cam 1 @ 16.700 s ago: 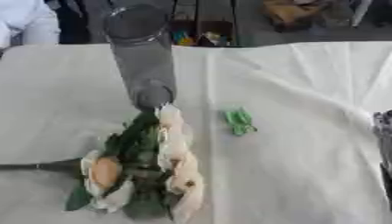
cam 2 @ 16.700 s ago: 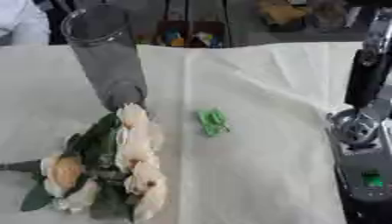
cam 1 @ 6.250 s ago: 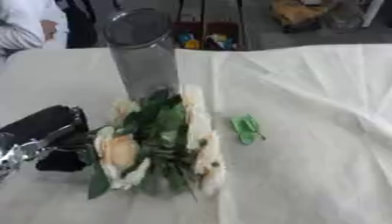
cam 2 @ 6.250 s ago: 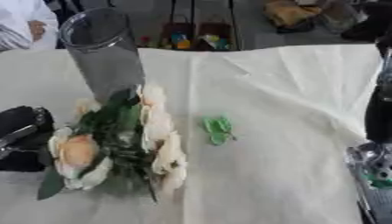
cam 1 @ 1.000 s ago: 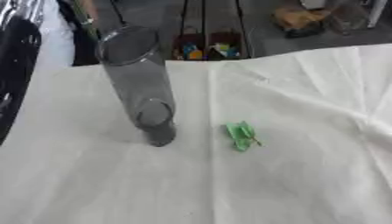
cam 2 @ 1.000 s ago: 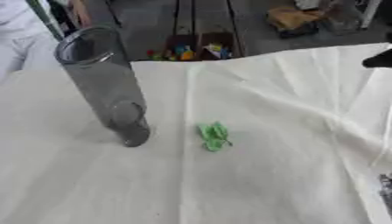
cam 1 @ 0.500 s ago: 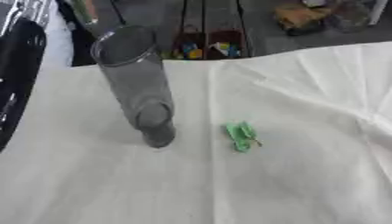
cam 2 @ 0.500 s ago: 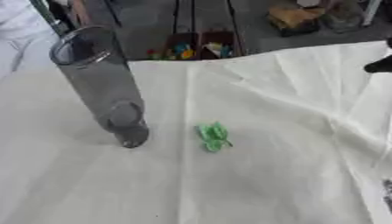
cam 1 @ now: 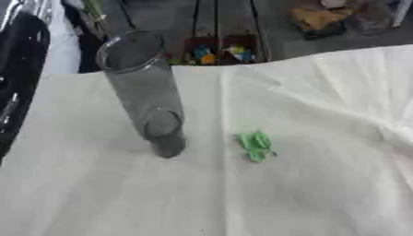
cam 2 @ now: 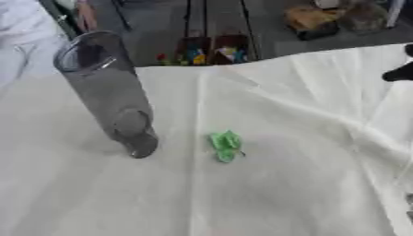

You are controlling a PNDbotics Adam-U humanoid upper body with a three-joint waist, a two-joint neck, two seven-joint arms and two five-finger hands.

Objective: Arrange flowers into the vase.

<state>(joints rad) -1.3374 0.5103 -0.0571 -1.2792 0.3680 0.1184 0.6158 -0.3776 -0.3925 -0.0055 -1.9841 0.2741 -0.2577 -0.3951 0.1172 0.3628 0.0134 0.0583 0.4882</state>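
left arm (cam 1: 20, 78): black limb at the left edge, its hand out of frame, grip unknowable | right hand (cam 2: 401, 72): dark tip only, right eye view alone, state unclear | vase (cam 1: 145, 92): upright, empty, mouth open for stems | flowers: unseen, probably lifted | green scrap (cam 1: 256, 145): beside the vase, on the white cloth (cam 1: 322, 184)

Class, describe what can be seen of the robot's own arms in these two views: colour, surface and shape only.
Little shows. At the left eye view's left edge runs the left arm, a glossy black, rounded casing with pale highlights. At the right eye view's right edge pokes a small black tip, too little to identify. No whole robot hand is visible.
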